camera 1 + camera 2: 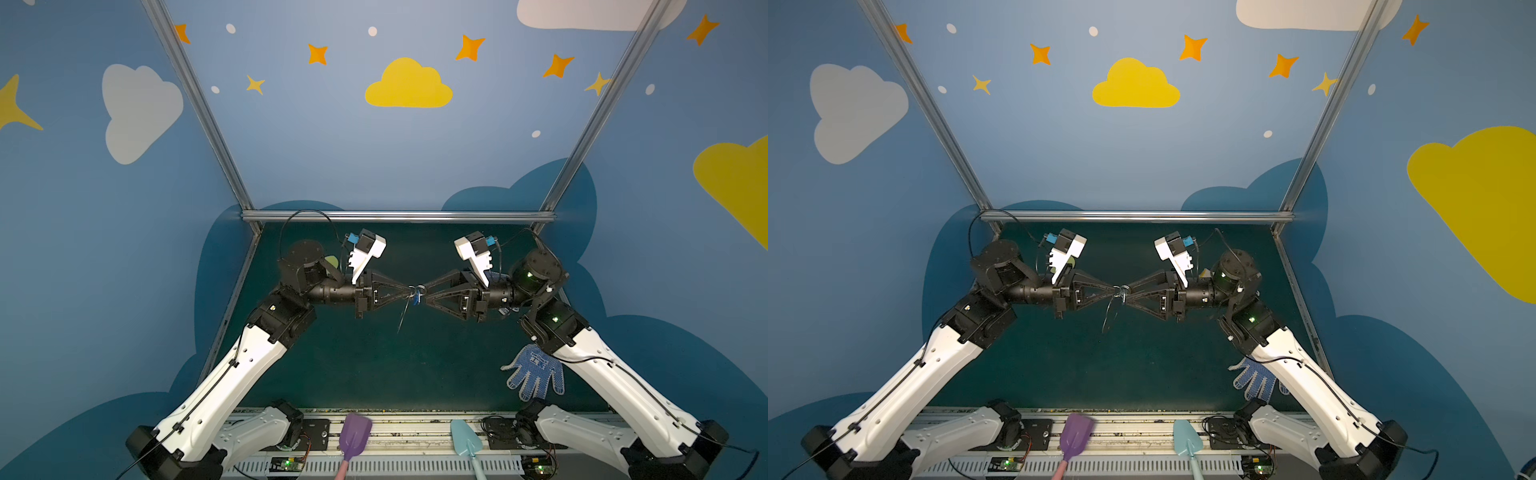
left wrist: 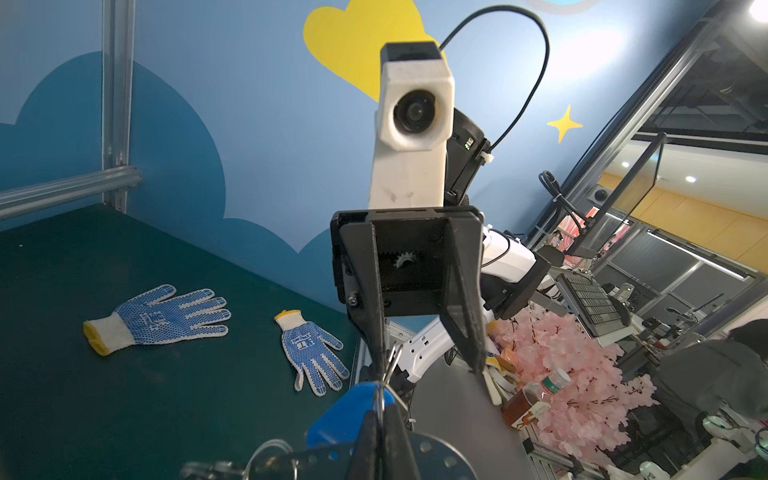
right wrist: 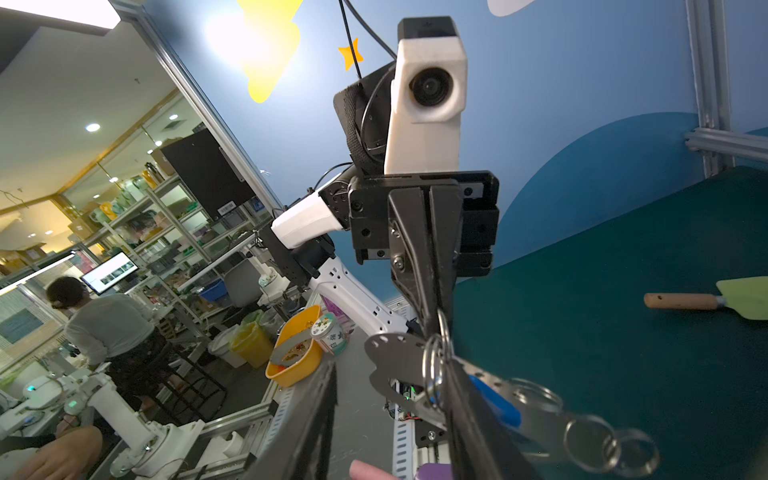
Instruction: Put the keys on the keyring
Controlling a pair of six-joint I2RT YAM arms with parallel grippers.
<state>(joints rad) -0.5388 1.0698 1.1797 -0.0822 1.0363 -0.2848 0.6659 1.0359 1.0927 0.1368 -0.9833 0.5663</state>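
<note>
Pinching keyring (image 3: 395,353) tight in left gripper (image 1: 409,289); right gripper (image 2: 430,365) spread, empty. Seeing keys (image 3: 498,403) touching keyring. Prob. light, stiff, slick, swingy: grab by blue tag (image 2: 353,411).

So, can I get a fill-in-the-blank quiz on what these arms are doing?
1. The left gripper has its fingers ___ on the keyring.
2. The right gripper has its fingers ___, gripping nothing.
3. The plastic tag is coloured ___.
4. ___ dotted gloves lie on the table.
Missing words: shut, open, blue, two.
</note>
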